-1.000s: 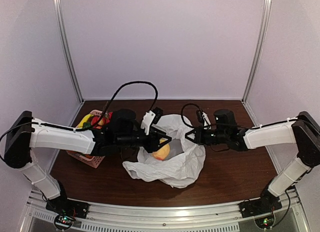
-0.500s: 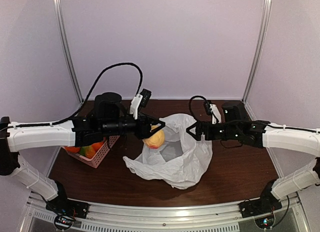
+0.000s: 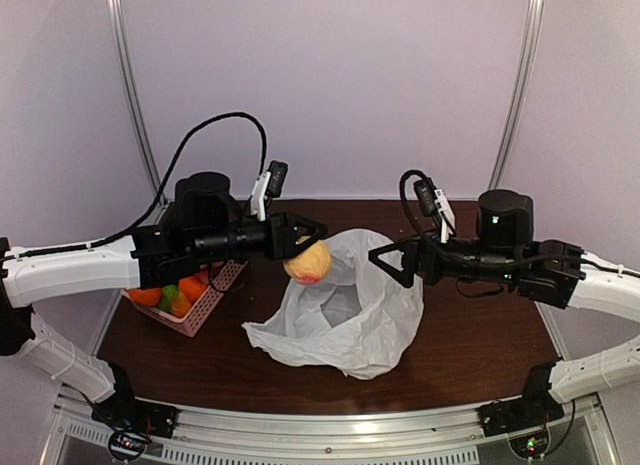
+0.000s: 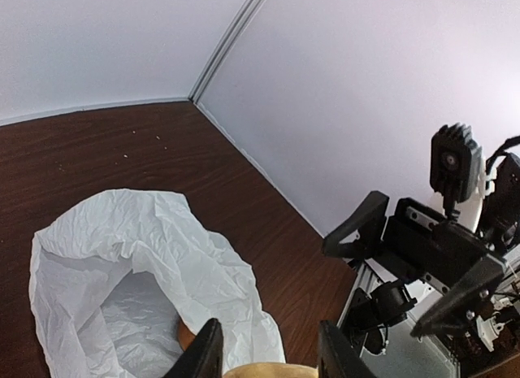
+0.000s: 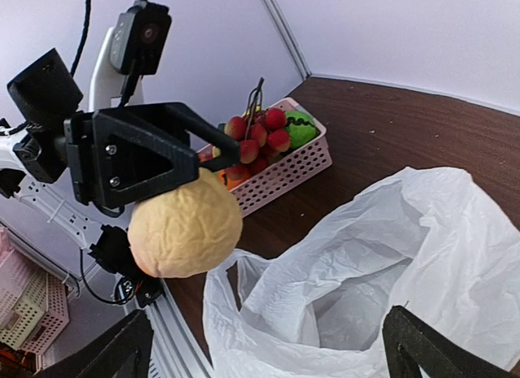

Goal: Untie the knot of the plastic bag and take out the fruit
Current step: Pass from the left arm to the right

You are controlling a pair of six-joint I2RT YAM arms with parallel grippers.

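My left gripper is shut on a round yellow-pink fruit and holds it in the air over the left rim of the white plastic bag. The right wrist view shows that fruit clamped between the black fingers. The bag lies crumpled on the table with its mouth standing open, and no knot shows. Deep inside it is a bit of another orange fruit. My right gripper hangs open just right of the bag's upper rim, holding nothing.
A pink basket holding red, orange and green fruit stands on the table to the left, under my left arm. It also shows in the right wrist view. White walls close in the brown table on three sides.
The left gripper has lifted the fruit up and out of the bag. The right gripper has opened, let go of the bag's rim and risen well up.
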